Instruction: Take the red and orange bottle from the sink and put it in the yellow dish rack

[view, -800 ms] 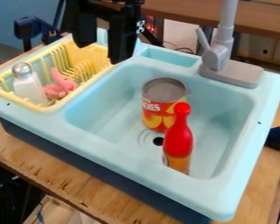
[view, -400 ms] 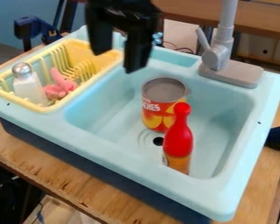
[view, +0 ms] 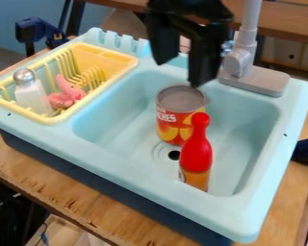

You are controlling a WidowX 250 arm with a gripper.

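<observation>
The fingers [view: 205, 60] stand apart with nothing between them, so the black gripper [view: 180, 73] bears no load; it hangs over the back of the sink [view: 138, 173], tips pointing down, the can being the nearest thing below. At the left, a white shaker [view: 32, 94] with a metallic cap leans slightly inside the yellow rack [view: 129, 61], whose walls probably stop it from tipping out. Just right of it, a pink toy [view: 70, 91] lies low in the same rack, likely held in by the rim. In the basin, the can [view: 171, 126] stands upright on its own flat base, its grey top facing up towards the gripper. Nearer the front and a little to the right, the red-topped bottle [view: 196, 153] stands neck up, overlapping the can from this angle; whether they touch, I cannot tell. Behind, at the right, the grey faucet [view: 264, 82] rises from its base on the sink's back ledge.
</observation>
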